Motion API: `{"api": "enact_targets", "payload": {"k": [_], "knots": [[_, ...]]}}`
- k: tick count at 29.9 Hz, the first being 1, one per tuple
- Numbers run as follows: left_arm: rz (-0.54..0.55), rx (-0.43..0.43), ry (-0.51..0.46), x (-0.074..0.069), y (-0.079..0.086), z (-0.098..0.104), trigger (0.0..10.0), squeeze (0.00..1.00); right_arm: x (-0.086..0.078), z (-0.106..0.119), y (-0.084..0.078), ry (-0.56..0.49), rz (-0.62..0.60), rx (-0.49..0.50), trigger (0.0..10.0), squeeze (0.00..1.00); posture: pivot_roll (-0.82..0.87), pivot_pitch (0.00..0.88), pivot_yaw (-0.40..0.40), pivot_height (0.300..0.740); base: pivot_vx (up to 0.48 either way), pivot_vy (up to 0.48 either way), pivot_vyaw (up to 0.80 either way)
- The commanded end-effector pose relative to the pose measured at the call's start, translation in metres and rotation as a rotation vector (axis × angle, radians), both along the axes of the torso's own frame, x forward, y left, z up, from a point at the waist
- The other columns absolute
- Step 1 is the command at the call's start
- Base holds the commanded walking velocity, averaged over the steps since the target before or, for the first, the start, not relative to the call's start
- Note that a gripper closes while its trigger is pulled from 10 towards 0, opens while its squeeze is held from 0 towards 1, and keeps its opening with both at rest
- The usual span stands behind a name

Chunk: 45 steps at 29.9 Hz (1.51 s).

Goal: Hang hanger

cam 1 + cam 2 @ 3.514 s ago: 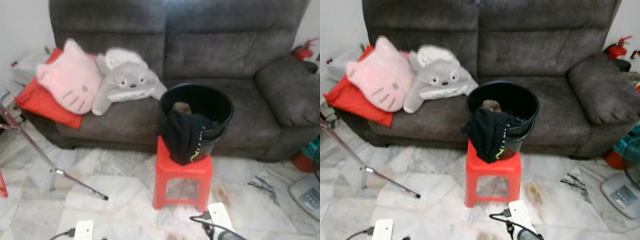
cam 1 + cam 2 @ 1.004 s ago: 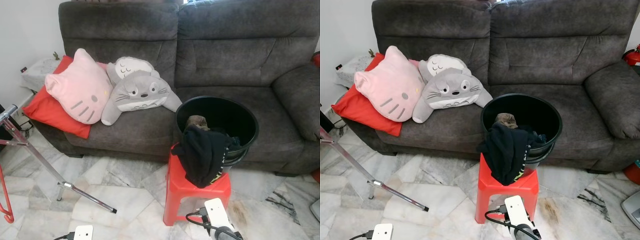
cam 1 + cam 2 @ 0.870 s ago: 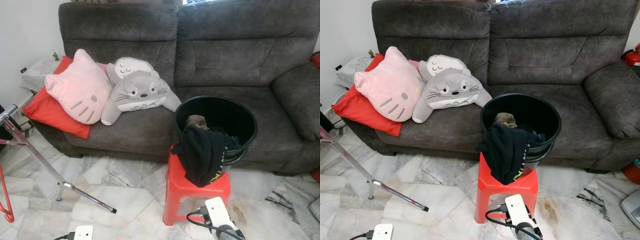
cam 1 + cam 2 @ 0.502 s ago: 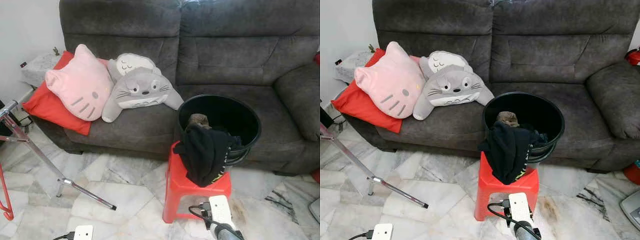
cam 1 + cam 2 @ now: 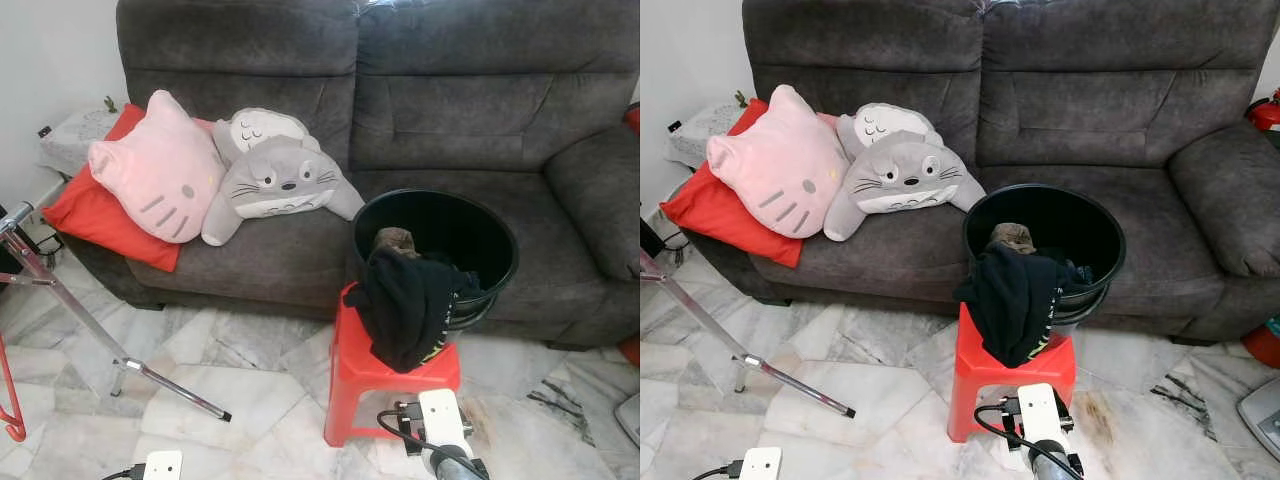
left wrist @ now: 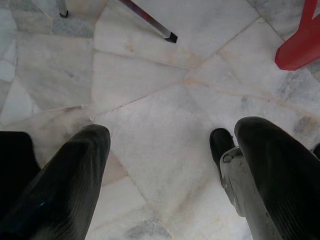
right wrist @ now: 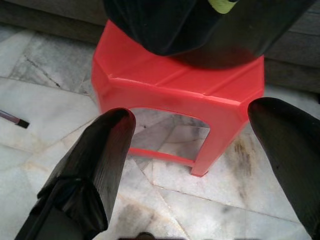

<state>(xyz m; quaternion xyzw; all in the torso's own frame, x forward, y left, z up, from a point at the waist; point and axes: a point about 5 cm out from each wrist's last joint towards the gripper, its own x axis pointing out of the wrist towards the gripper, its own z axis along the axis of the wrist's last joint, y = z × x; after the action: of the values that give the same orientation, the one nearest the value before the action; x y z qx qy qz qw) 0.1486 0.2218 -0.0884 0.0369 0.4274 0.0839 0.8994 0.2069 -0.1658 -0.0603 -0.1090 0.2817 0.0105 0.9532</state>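
Right now both claws gape wide with nothing in them: the right gripper (image 7: 192, 165) faces the red stool (image 7: 180, 90) and its black bucket (image 5: 436, 245) of clothes, the left gripper (image 6: 170, 170) points at bare marble floor (image 6: 150, 80). A red hanger (image 5: 10, 400) hangs at nine o'clock, beside the drying rack's leg (image 5: 90, 325). I'd turn there first, approaching slowly.

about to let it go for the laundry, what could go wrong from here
1. The black bucket sits on a small red stool, overhanging it. A push from the right tool, open and facing the stool, might tip it.
2. The black garment is draped over the rim, so pulling it could drag the bucket along.
3. The metal rack leg slants across the floor to the left, a possible trip point.
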Motion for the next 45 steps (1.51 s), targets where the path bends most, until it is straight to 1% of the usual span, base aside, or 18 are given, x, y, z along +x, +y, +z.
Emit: {"api": "enact_targets", "payload": {"k": [1, 3, 10, 19, 29, 34, 44, 45], "knots": [[0.009, 0.02, -0.002, 0.0003, 0.0043, 0.0011, 10.0, 0.0, 0.0018, 0.002, 0.0024, -0.021, 0.025, -0.002, 10.0, 0.0, -0.21, 0.0, 0.07, 0.74, 0.0, 0.0, 0.0], [0.008, 0.021, -0.004, 0.0021, 0.0035, 0.0015, 10.0, 0.0, 0.0027, 0.003, 0.0032, -0.031, 0.044, -0.008, 10.0, 0.0, -0.21, 0.0, 0.07, 0.74, 0.0, 0.0, 0.0], [0.009, 0.022, -0.003, 0.004, 0.003, 0.0019, 10.0, 0.0, 0.0032, 0.0045, 0.003, -0.052, 0.042, -0.013, 10.0, 0.0, -0.21, 0.0, 0.072, 0.74, 0.0, 0.0, 0.0], [0.012, 0.024, 0.007, -0.0003, 0.0056, 0.0008, 10.0, 0.0, 0.0035, 0.0051, 0.0028, -0.062, 0.034, -0.017, 10.0, 0.0, -0.2, 0.0, 0.074, 0.74, 0.0, 0.0, 0.0], [0.008, 0.026, 0.007, -0.0008, 0.0053, 0.0006, 10.0, 0.0, 0.0042, 0.0067, 0.0026, -0.084, 0.041, -0.056, 10.0, 0.0, -0.2, 0.0, 0.075, 0.74, 0.0, 0.0, 0.0], [0.008, 0.027, 0.006, -0.0009, 0.0042, 0.0005, 10.0, 0.0, 0.0045, 0.0103, 0.0018, -0.139, 0.018, -0.078, 10.0, 0.0, -0.2, 0.0, 0.074, 0.74, 0.0, 0.0, 0.0], [-0.001, 0.03, 0.007, -0.0026, 0.0026, -0.0003, 10.0, 0.0, 0.0036, 0.011, 0.0029, -0.155, 0.022, -0.063, 10.0, 0.0, -0.2, 0.0, 0.075, 0.74, 0.0, 0.0, 0.0], [-0.001, 0.031, 0.006, -0.0025, 0.0024, -0.0003, 10.0, 0.0, 0.0038, 0.0115, 0.0039, -0.159, 0.028, -0.043, 10.0, 0.0, -0.2, 0.0, 0.075, 0.74, 0.0, 0.0, 0.0]]}}
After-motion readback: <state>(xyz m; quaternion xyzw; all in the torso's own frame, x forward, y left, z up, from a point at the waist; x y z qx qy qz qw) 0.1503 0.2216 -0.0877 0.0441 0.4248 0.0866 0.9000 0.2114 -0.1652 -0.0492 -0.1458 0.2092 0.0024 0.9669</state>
